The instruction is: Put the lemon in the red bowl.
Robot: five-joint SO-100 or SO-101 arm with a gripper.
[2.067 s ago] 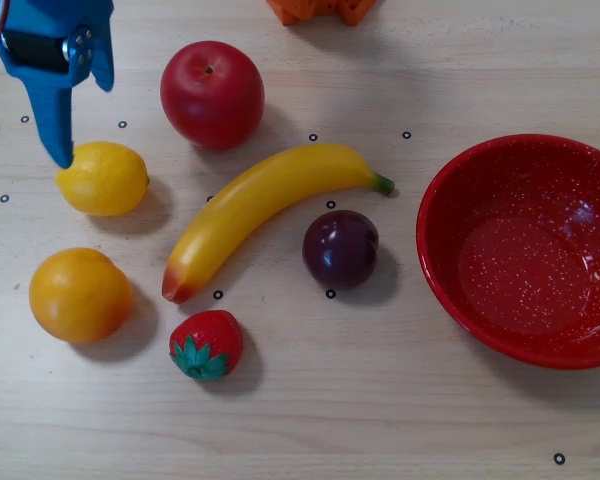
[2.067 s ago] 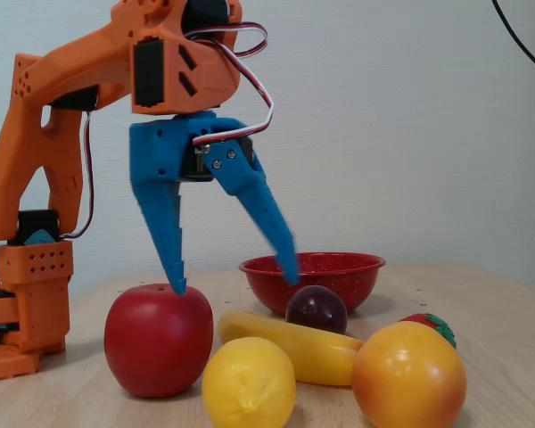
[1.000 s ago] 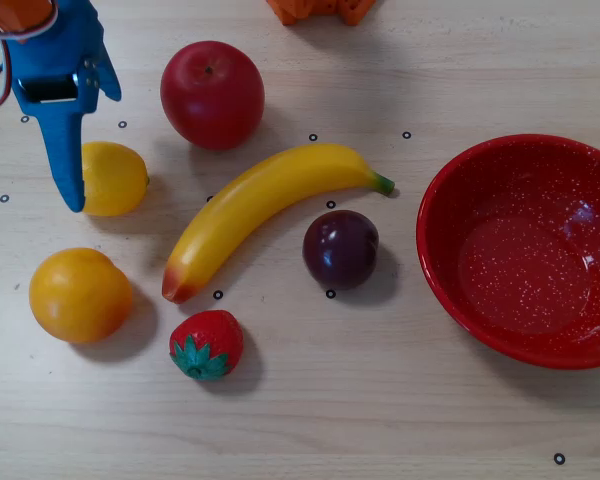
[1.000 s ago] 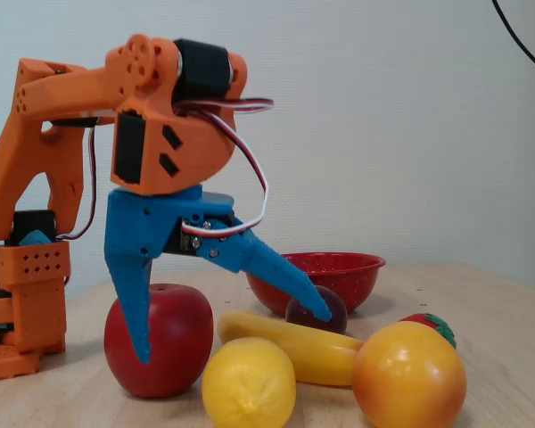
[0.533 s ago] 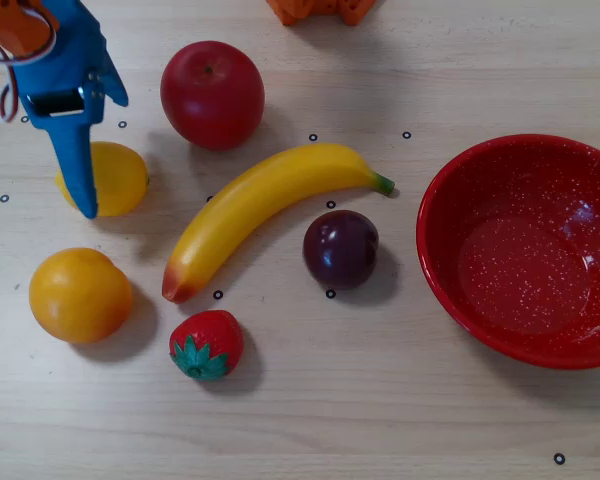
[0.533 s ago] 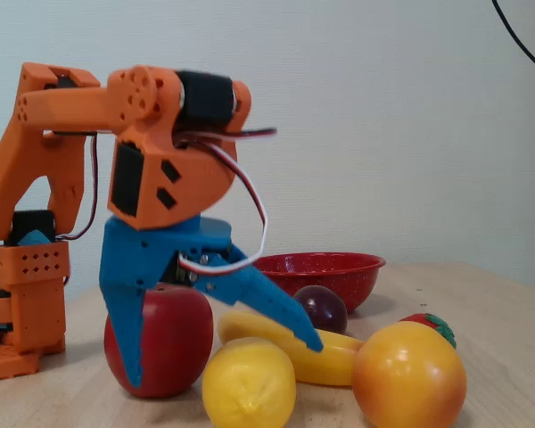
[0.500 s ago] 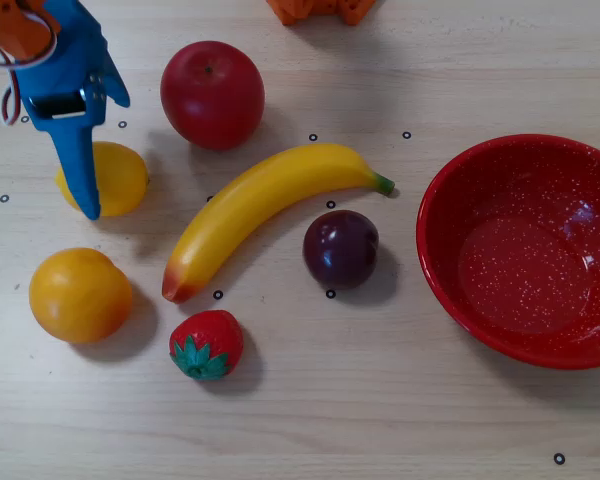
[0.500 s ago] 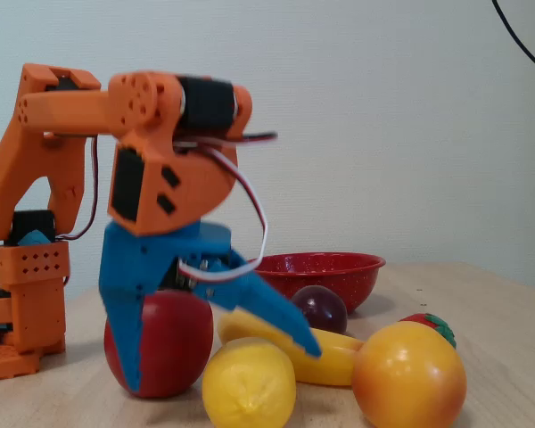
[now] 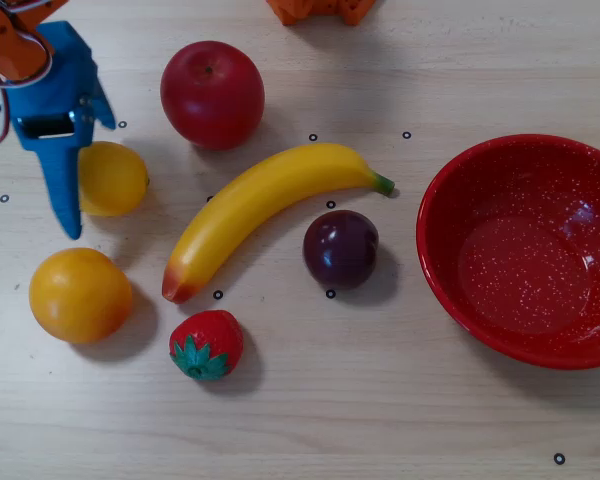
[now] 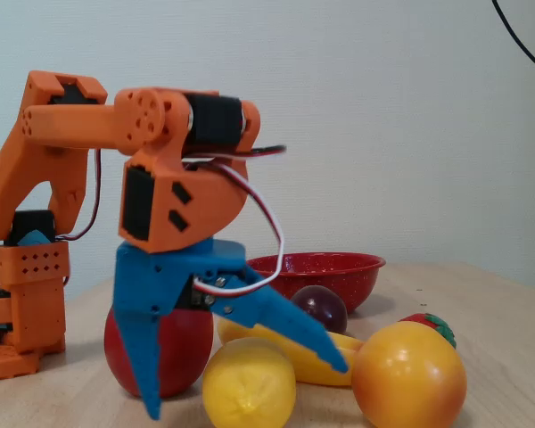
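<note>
A: Gripper state? Lemon position?

B: Jaws are spread wide, straddling the lemon on the table in the fixed view; nothing is pinched. Red bowl is seen well apart, at right in the overhead view.

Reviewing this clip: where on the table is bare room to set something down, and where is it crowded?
In the overhead view, bare table runs along the bottom edge below the strawberry and red bowl, and along the top right above the bowl. The left is crowded: gripper, lemon, apple, orange fruit, banana.
</note>
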